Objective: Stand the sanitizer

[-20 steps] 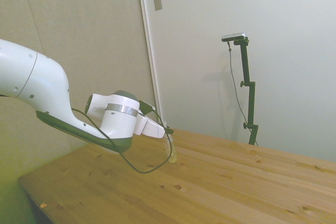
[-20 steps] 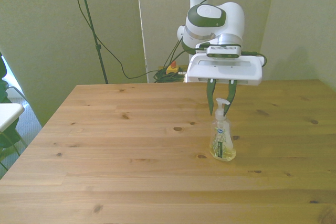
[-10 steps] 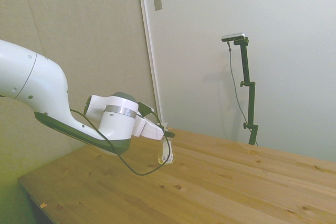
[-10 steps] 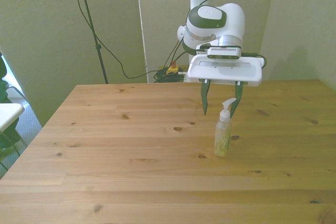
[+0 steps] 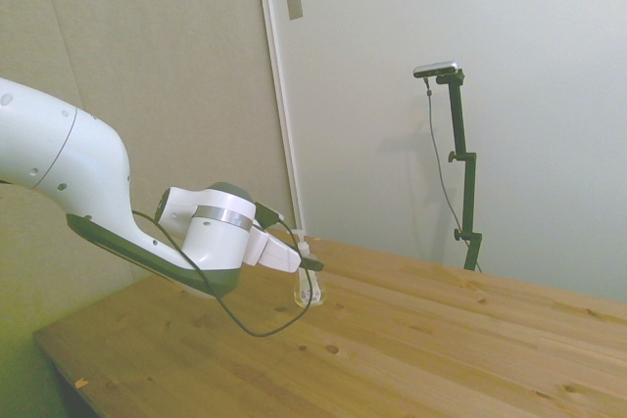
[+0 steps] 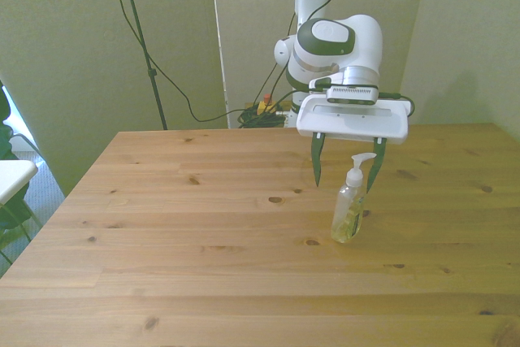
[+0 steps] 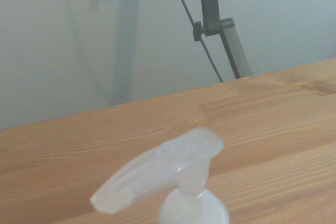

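Wooden table [image 6: 203,233], plain walls behind. Sanitizer [image 6: 349,209] stands upright on the table, leaning a touch. The gripper [image 6: 348,170] straddles its pump top with fingers spread wide, touching nothing as far as I can see. Arm's stretched out low, wrist level, fingers pointing more forward than down. I'd back straight up, no sideways drift, or that pump gets clipped.

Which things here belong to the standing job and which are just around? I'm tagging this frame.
Job:
- sanitizer, upright on the table, looks slightly tilted
- gripper, open, a finger on either side of the pump top

Just around:
- cables on the floor behind the table
- white object at the front view's left edge
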Controlling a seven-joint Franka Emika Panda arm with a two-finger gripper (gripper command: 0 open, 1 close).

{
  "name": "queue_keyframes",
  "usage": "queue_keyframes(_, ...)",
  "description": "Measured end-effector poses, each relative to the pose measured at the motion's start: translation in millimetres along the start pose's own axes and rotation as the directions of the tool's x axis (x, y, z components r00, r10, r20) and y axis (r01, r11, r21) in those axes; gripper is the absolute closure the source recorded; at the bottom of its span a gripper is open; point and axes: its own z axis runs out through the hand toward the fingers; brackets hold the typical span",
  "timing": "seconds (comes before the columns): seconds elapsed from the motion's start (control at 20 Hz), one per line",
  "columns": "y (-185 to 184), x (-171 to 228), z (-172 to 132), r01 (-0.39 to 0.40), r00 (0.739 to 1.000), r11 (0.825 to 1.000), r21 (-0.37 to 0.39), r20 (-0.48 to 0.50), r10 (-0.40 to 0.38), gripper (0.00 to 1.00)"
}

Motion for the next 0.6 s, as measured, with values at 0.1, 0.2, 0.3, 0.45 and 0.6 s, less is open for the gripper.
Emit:
queue_keyframes(0.1,3,-5,-1,0.008,1.0,1.0,-0.004,0.011,-0.008,0.0)
queue_keyframes(0.2,9,-11,-2,0.014,0.999,1.0,-0.011,0.038,-0.014,0.0)
queue_keyframes(0.3,16,-16,-5,0.016,0.997,1.0,-0.02,0.074,-0.014,0.0)
queue_keyframes(0.45,23,-21,-10,0.027,0.992,0.999,-0.036,0.125,-0.023,0.0)
queue_keyframes(0.6,30,-24,-17,0.038,0.987,0.998,-0.057,0.161,-0.028,0.0)
